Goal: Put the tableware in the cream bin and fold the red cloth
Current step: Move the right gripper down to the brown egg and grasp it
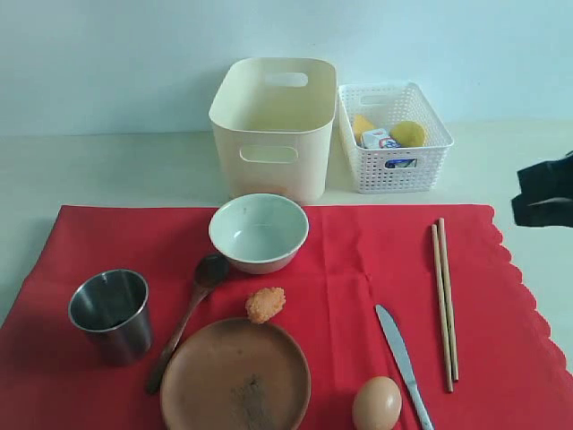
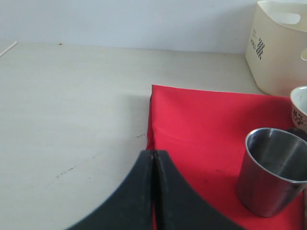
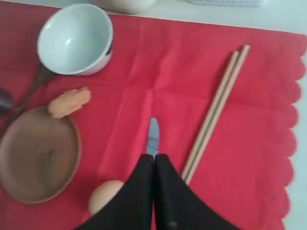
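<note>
- Now my left gripper [image 2: 153, 154] and right gripper [image 3: 153, 158] have jaws pressed together, holding nothing.
- One red cloth [image 1: 358, 260] carries one bowl [image 1: 259, 231] at 12 o'clock, one steel cup [image 1: 110, 313] at 8, one plate [image 1: 235, 374] at 6, and one spoon [image 1: 186, 321] between cup and plate.
- One cream bin [image 1: 273, 125] stands beyond the bowl, at 12.
- Two chopsticks [image 1: 445, 300] lie at 3.

Pale bowl [image 1: 258, 231] is set on red cloth [image 1: 358, 260], cream bin [image 1: 273, 125] placed just behind the bowl, steel cup [image 1: 111, 313] and wooden spoon [image 1: 183, 322] laid left of the bowl, brown plate [image 1: 235, 376] set in front of it, knife [image 1: 400, 358] and chopsticks [image 1: 445, 296] laid to its right.
</note>
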`<state>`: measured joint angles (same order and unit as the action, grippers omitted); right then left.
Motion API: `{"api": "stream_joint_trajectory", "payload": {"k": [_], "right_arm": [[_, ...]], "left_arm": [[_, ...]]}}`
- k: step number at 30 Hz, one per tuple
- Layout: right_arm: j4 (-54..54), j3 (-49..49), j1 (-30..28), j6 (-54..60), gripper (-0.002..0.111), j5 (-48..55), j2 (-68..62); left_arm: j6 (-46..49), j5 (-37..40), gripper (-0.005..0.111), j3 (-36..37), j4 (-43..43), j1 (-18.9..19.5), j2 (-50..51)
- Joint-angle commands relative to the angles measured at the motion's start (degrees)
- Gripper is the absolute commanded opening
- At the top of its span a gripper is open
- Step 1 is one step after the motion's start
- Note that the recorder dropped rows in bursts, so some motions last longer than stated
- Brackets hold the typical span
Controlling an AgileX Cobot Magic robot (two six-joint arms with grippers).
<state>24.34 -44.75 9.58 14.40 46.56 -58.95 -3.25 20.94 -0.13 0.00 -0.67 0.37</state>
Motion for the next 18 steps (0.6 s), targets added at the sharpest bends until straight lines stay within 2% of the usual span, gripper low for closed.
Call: {"api": "stream_joint_trajectory", "payload": {"k": [1, 6, 11, 18], "right_arm": [[11.57, 0.30, -0.22, 12.35, 0.000, 3.87, -4.10], [11.79, 0.30, -0.22, 20.88, 0.000, 2.80, -7.70], [11.79, 0.30, -0.03, 22.96, 0.000, -0.92, -9.79], [8.22, 0.30, 8.56, 23.11, 0.000, -3.89, -13.22]], "left_arm": [[-0.24, -0.64, 0.000, 0.13, -0.36, 0.05, -0.37], [-0.24, -0.64, 0.000, 0.13, -0.36, 0.05, -0.37], [-0.24, -0.64, 0.000, 0.13, -0.36, 0.05, -0.37], [-0.24, -0.64, 0.000, 0.13, -0.36, 0.05, -0.37]]}}
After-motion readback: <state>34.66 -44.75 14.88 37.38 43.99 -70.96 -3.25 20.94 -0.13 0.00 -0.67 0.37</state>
